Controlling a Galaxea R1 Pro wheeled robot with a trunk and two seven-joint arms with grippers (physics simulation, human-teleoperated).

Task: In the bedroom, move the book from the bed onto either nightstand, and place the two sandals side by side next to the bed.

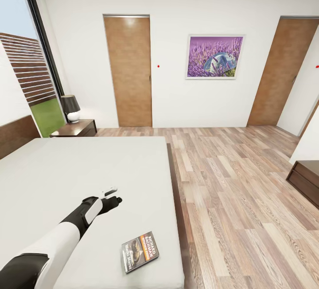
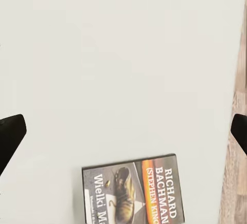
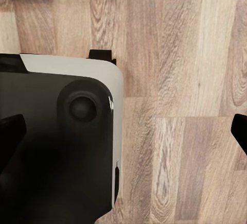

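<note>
On the bed point(image 1: 66, 169), near its foot-side corner by the floor edge, the book point(image 1: 140, 251) lies flat, cover up, white lettering readable. Left gripper point(image 1: 110, 196) hangs over the grey mattress, apart from the book and not touching it; in the left wrist view its 2 dark fingertips point(image 2: 10, 136) sit at opposite frame edges, so jaws wide, empty. Right gripper: fingertips point(image 3: 11, 131) also far apart over wood floor point(image 3: 180, 105), beside what is probably the robot's own base. Nightstand point(image 1: 76, 128) with lamp point(image 1: 71, 108) stands by the headboard.
</note>
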